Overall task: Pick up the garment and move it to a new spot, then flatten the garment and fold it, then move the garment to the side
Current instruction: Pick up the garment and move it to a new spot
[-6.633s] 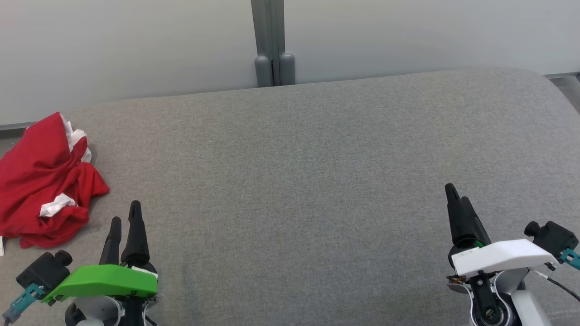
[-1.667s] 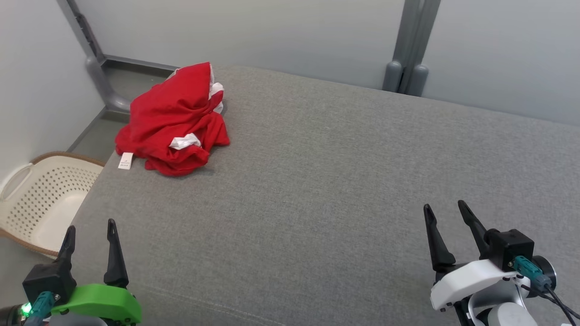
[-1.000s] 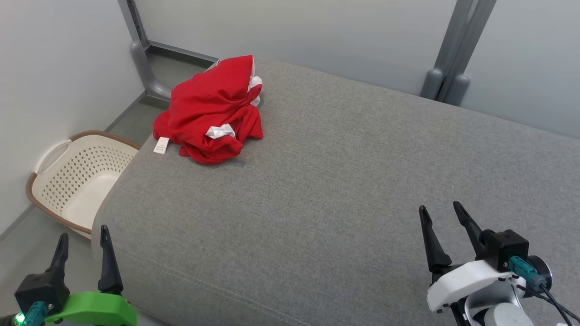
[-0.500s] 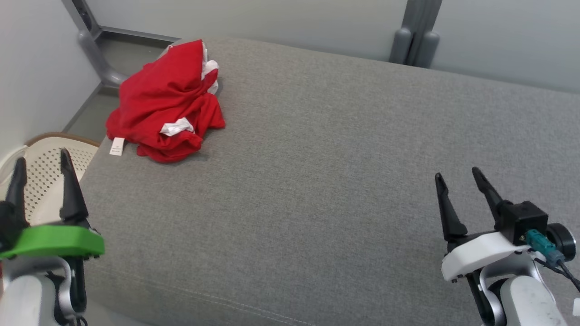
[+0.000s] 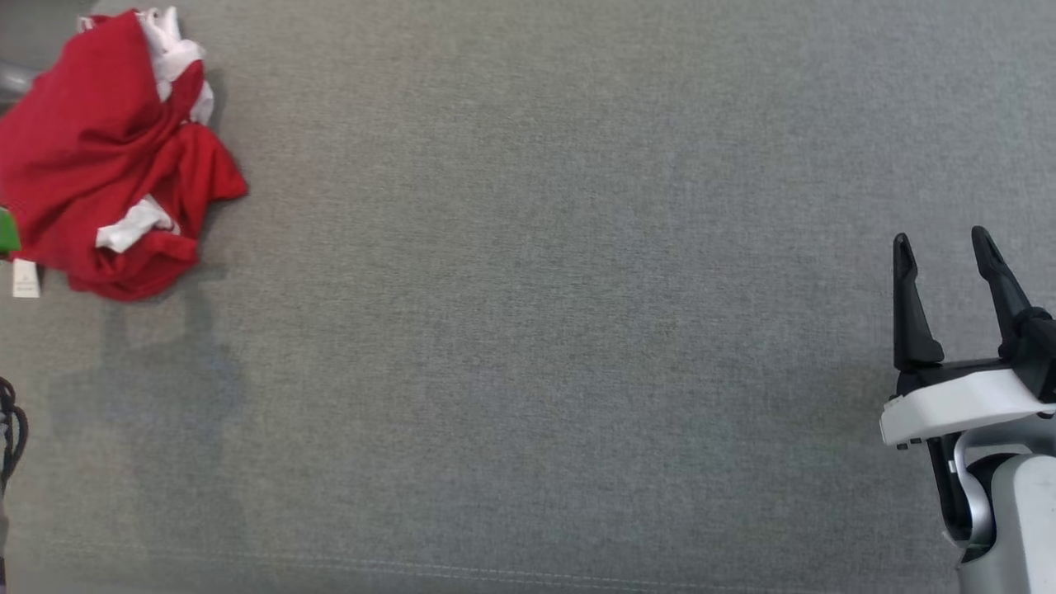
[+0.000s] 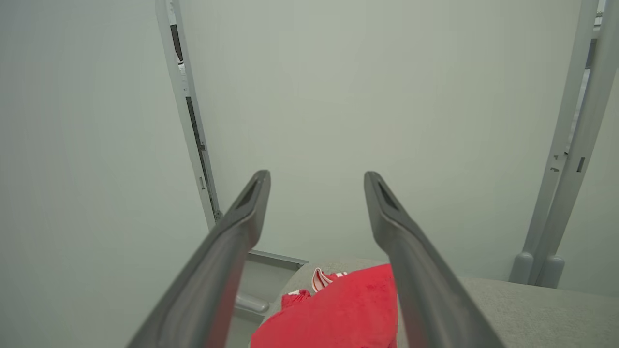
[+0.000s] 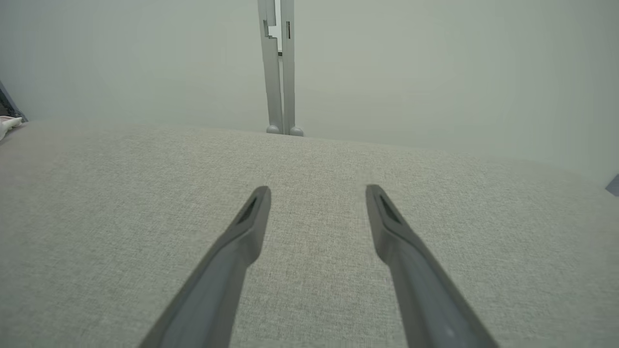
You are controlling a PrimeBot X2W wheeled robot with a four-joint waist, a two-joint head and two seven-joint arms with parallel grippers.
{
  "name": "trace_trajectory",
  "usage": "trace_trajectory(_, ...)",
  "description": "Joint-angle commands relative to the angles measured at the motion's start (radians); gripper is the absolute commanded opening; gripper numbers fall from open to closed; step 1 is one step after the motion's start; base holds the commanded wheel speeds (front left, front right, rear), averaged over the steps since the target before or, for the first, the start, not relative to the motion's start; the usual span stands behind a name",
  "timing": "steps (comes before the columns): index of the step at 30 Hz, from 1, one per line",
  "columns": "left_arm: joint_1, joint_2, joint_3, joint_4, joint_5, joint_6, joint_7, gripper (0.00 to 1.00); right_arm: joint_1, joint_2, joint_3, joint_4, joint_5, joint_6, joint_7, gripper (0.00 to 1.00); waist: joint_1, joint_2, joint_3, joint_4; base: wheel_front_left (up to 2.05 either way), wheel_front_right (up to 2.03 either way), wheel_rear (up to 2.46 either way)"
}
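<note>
Garment (image 5: 107, 157) lies crumpled on grey cushion (image 5: 528, 330).

Wide bare grey cushion (image 5: 528, 330) between garment (image 5: 107, 157) and right tool (image 5: 940, 236); wall (image 6: 338, 96) behind
</note>
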Motion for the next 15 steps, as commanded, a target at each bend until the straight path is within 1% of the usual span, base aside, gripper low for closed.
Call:
trace_trajectory(1,-0.038,0.013,0.0,0.026,-0.013,-0.009,0.008,1.0,-0.017,0.002,-0.006,-0.008,-0.002,0.0,-0.007,1.0,-0.0001,0.0,0.132,-0.126,0.0,0.0,0.0)
trace_trajectory(8,-0.151,0.036,-0.023,0.216,-0.031,-0.046,0.069,1.0,-0.031,-0.006,-0.017,-0.012,0.006,0.0,-0.017,1.0,-0.0001,0.0,0.173,-0.152,0.0,0.0,0.0)
trace_trajectory(13,-0.175,0.047,-0.034,0.364,-0.047,-0.07,0.127,1.0,-0.036,-0.004,-0.015,-0.013,0.003,0.0,-0.021,1.0,-0.0001,0.0,0.18,-0.161,0.0,0.0,0.0)
trace_trajectory(15,-0.181,0.052,-0.04,0.423,-0.055,-0.072,0.168,1.0,-0.037,-0.001,-0.015,-0.012,0.001,0.0,-0.022,1.0,-0.0001,0.0,0.181,-0.164,0.0,0.0,0.0)
